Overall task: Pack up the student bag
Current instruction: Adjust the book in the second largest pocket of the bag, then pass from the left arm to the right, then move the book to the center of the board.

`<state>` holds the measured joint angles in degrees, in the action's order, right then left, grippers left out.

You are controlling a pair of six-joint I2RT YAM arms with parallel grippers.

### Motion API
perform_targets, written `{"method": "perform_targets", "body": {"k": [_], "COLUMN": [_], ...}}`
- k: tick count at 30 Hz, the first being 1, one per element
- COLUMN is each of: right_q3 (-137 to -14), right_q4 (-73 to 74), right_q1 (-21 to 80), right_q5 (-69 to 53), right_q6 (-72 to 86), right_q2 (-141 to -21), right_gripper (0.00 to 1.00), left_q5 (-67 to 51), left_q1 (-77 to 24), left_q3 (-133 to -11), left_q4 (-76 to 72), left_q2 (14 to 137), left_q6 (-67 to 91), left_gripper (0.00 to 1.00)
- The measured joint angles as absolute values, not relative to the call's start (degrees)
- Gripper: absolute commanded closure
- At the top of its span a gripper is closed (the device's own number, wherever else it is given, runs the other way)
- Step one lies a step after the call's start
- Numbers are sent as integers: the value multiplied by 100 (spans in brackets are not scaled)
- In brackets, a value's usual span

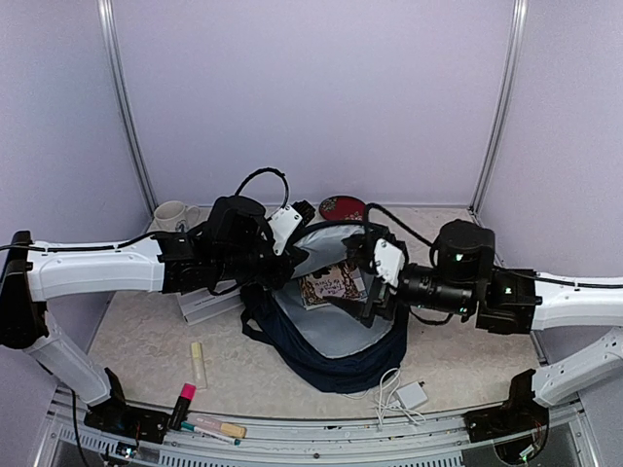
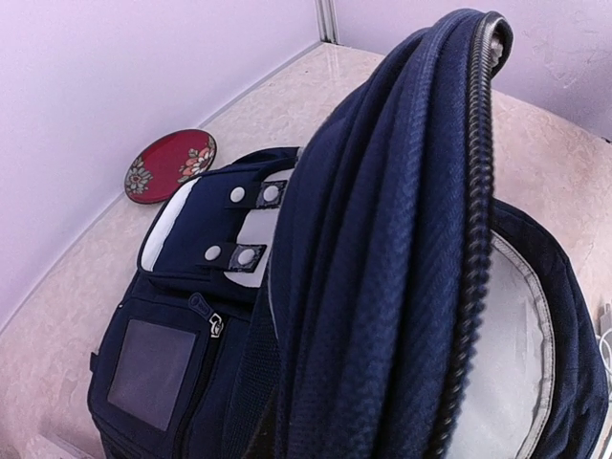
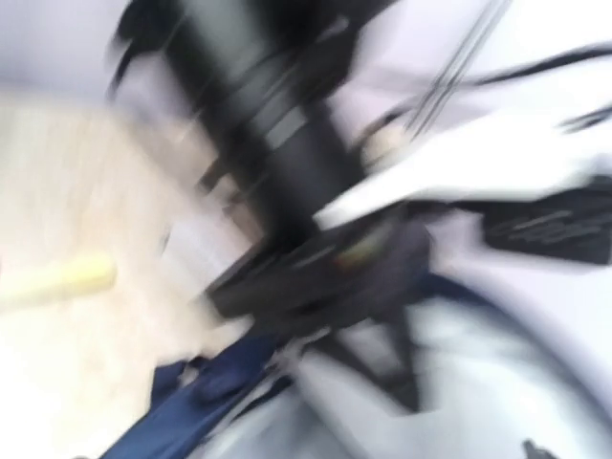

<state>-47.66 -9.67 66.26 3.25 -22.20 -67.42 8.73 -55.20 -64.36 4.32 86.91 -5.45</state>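
Beige table (image 1: 136, 341), lilac walls (image 1: 311, 97), open student bag (image 1: 336, 336)

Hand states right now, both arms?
Left hand: closed on the student bag rim, holding it up.
Right hand: open, empty; wrist view blurred.

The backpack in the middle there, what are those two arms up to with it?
Two robot arms are packing the student bag, which lies open with its pale lining showing. A patterned book is already inside. The left gripper is at the left rim of the opening, whose zipper edge looks lifted; the right gripper is at the opposite rim, by the book. The left one grips the rim; the right one is open and empty. A white charger and markers lie outside the bag.
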Motion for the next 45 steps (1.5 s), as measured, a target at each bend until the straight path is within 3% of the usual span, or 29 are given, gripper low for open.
{"method": "perform_targets", "body": {"k": [4, 7, 11, 12, 15, 19, 20, 21, 22, 25, 26, 30, 37, 45], "right_q3": [-4915, -5323, -5719, -5767, -5839, -6055, -6134, -6169, -6202, -6215, -6213, -6169, -6158, -6163], "right_q4": [-749, -263, 217, 309, 471, 534, 537, 528, 521, 506, 502, 519, 506, 486], "right_q1": [5688, 4779, 4331, 4274, 4152, 3964, 3903, 3879, 3868, 3848, 3850, 3811, 3717, 3616], "right_q5": [-102, -582, -1267, -1435, -1813, -1992, -2034, -2071, -2110, -2217, -2226, -2215, -2137, -2123], "right_q6": [-1846, -1719, -1855, -1905, -2078, -2154, -2123, -2147, -2147, -2134, -2137, -2104, -1957, -1811], "right_q2": [-6252, -6423, -6853, -6963, -7273, -7634, -7706, -7741, -7771, -7789, -7789, -7789, -7789, -7944], "right_gripper": [0, 0, 3, 12, 53, 83, 95, 100, 100, 100, 100, 100, 100, 100], "left_q5": [869, 882, 899, 904, 930, 982, 985, 985, 985, 980, 974, 1020, 1382, 1682], "left_q1": [-5522, -5524, -5533, -5535, -5551, -5564, -5572, -5577, -5577, -5577, -5577, -5636, -5188, -3306], "left_q3": [-6394, -6364, -6353, -6353, -6348, -6294, -6278, -6254, -6213, -6112, -6088, -6084, -6073, -5837], "left_q4": [414, 388, 386, 386, 388, 440, 436, 436, 427, 440, 445, 392, 729, 1295], "left_q2": [8676, 8656, 8652, 8652, 8652, 8650, 8643, 8617, 8573, 8438, 8401, 8195, 7603, 7441], "left_q6": [-508, -497, -491, -491, -491, -471, -464, -454, -445, -397, -381, -132, 943, 2224], "left_gripper": [100, 100, 100, 100, 100, 100, 100, 100, 100, 47, 34, 3, 1, 1]}}
